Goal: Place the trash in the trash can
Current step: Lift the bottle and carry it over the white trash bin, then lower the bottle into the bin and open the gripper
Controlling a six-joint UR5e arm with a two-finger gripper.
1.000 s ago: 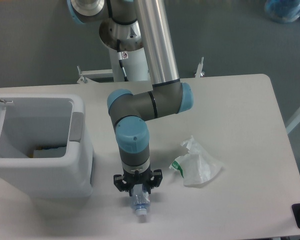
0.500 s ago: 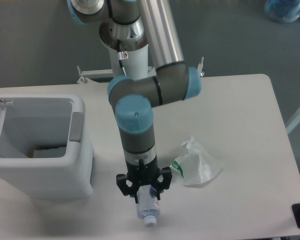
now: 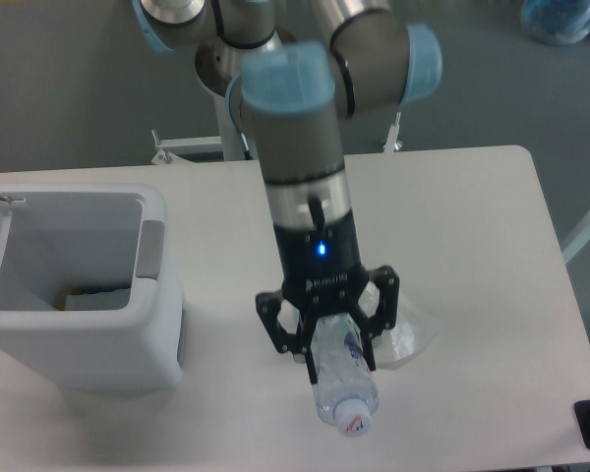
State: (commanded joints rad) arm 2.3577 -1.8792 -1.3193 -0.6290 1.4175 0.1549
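Gripper (image 3: 326, 346) is clamped on the bottle (image 3: 339, 387), which has risen clear of the table (image 3: 472, 216) since a second ago. The bag (image 3: 409, 339) lies just behind. The trash can (image 3: 79, 285) stands open to one side; carry-over follows, in my judgement.

Single fixed cam, high, angled down across the tabletop (image 3: 472, 226) toward the arm base; gripper (image 3: 330, 339) close under lens, lower centre.

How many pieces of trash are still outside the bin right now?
2: the bottle is gripped in the hand above the table; the plastic bag lies on the table behind the hand, mostly hidden.
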